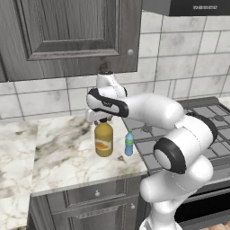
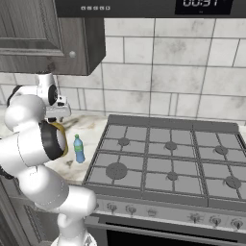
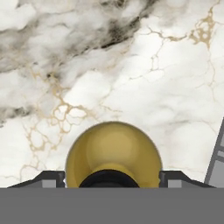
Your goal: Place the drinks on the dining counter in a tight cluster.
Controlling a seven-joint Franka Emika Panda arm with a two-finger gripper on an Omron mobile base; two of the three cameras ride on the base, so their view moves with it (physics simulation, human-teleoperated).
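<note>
One hand (image 1: 102, 120) directly above amber bottle (image 1: 103, 139)

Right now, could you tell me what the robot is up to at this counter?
The arm has its gripper directly over the amber bottle, which stands on the marble worktop by the stove. In the hand view the fingers flank its cap, though whether they grip it is unclear. The small blue bottle stands beside it, untouched.
</note>
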